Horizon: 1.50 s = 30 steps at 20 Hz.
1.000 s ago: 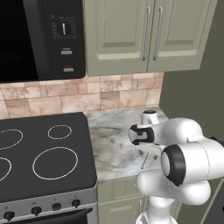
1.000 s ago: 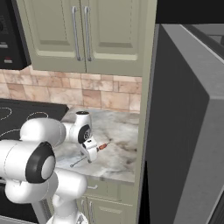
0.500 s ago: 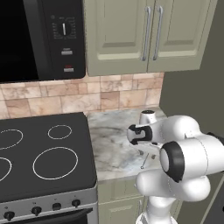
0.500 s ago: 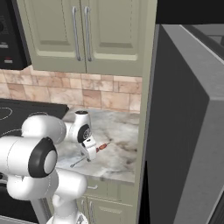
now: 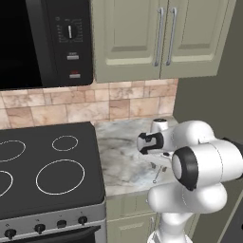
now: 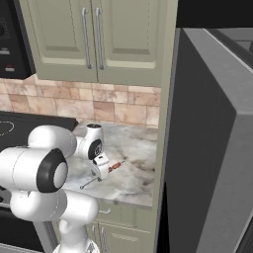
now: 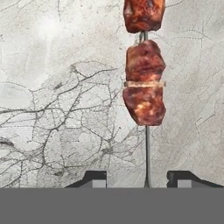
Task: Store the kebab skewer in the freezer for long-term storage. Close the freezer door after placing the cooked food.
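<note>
The kebab skewer (image 7: 144,105) lies flat on the marble counter (image 6: 138,148), a thin metal stick with red-brown meat chunks toward one end. From the right base view its red chunks (image 6: 116,166) point toward the refrigerator. My gripper (image 7: 136,178) hangs low over the bare stick, which runs between the two fingertips (image 7: 179,177) and nearer one of them. Counter shows on both sides of the stick, so the jaws stand apart. The hand (image 6: 101,170) also appears from the left (image 5: 154,163). A grey steel refrigerator (image 6: 207,148) rises right of the counter; its freezer compartment and freezer door front are hidden.
A black cooktop (image 5: 47,166) borders the counter on the left, under a black microwave (image 5: 42,38). Green wall cabinets (image 6: 94,39) hang above. The counter's front edge (image 6: 118,197) runs close below the skewer.
The fingers have drawn closer together around the skewer's stick. The hand has stayed over the same spot, and the skewer has not moved.
</note>
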### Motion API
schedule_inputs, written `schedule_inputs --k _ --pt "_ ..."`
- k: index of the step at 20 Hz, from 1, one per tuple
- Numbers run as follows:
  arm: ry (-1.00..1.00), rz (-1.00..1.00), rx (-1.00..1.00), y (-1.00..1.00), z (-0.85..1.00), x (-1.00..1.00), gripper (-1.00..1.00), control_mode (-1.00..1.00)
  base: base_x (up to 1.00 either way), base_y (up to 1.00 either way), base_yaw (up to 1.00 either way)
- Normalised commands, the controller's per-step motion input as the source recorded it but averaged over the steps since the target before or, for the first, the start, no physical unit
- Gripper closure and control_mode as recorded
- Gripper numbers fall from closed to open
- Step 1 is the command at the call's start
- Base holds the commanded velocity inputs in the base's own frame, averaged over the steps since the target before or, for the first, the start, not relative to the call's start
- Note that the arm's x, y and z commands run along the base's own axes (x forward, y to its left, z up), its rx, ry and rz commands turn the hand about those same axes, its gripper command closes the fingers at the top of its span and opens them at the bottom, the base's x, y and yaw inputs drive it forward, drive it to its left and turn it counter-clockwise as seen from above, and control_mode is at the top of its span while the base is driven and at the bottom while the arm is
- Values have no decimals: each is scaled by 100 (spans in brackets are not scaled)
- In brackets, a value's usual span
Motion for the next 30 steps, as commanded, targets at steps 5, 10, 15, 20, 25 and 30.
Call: schedule_inputs --k 5,10,15,20,25,30 --pt "0 0 4 1 -17 0 100 -100 0 0 0" --pt "-2 0 3 0 -10 0 100 -100 0 0 0" --pt "-3 0 1 0 -2 0 100 -100 0 0 0" --pt "0 -1 -1 0 0 0 100 -100 0 0 0" --pt "0 0 -3 -12 20 0 100 -100 0 0 0" --pt "0 1 0 -23 60 0 100 -100 0 0 0"
